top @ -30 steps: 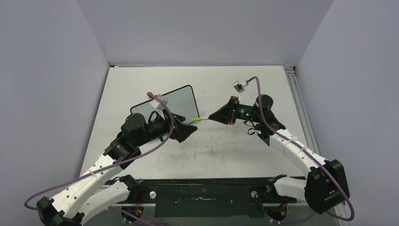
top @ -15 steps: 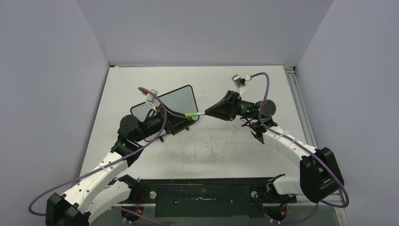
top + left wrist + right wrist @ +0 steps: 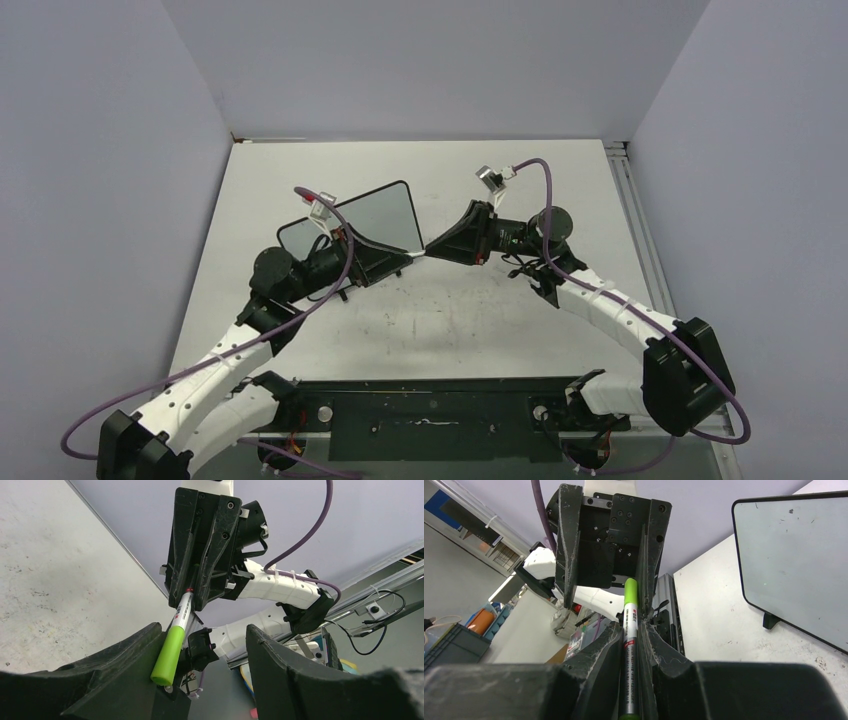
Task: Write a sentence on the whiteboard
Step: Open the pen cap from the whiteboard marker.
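The whiteboard (image 3: 375, 215) stands tilted at the table's left centre, and its face shows no green lettering; it is also blank in the right wrist view (image 3: 799, 550). My right gripper (image 3: 432, 248) (image 3: 631, 627) is shut on the silver barrel of a marker (image 3: 629, 645). The marker's green cap (image 3: 168, 655) reaches between the fingers of my left gripper (image 3: 400, 258) (image 3: 202, 630). The left jaws stand wide apart, and the cap rests against one finger (image 3: 125, 655). The two grippers face each other just right of the board's lower corner.
The white tabletop (image 3: 450, 310) is scuffed with grey marks. A black rail (image 3: 430, 410) runs along the near edge between the arm bases. A metal track (image 3: 630, 200) lines the right edge. Grey walls close in three sides.
My right gripper has moved left with the marker, and its green cap has gone in between the left gripper's open fingers. The left arm drew back and up, then held.
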### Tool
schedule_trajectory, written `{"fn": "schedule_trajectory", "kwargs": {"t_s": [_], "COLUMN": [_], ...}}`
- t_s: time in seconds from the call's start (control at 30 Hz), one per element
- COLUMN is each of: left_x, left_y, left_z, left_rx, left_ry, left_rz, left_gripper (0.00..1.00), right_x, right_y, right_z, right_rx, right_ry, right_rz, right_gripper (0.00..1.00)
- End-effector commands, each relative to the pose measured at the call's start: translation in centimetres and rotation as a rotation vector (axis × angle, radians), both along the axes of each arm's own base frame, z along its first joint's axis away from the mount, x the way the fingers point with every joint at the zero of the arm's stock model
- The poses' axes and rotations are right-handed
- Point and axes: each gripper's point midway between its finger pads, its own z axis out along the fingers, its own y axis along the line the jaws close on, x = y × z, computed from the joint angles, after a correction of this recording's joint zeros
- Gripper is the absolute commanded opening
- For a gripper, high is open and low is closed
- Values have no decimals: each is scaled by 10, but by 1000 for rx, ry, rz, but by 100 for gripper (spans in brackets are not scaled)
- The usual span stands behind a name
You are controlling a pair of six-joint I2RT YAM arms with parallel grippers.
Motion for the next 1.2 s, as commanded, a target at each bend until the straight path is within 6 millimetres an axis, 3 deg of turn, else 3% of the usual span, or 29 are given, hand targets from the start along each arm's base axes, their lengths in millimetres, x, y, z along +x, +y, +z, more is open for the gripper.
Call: {"fn": "schedule_trajectory", "kwargs": {"t_s": [0.0, 0.47, 0.63, 1.0, 1.17], "left_x": [-6, -5, -3, 8, 3], "left_y": [6, 15, 17, 43, 46], "left_z": [12, 12, 11, 2, 5], "left_rx": [-14, -25, -27, 15, 20], "left_ry": [-54, -54, -54, -49, -59], "left_rz": [11, 23, 39, 89, 70], "left_gripper": [58, 26, 1, 0, 0], "right_x": [-3, -6, -7, -1, 2], "right_y": [-2, -4, -5, -11, -16], "right_z": [28, 31, 32, 30, 29], "right_rx": [63, 72, 73, 103, 107], "right_ry": [-115, -116, -116, -83, -86], "right_rz": [-14, -12, -14, -34, -56], "right_gripper": [5, 5, 5, 5, 5]}}
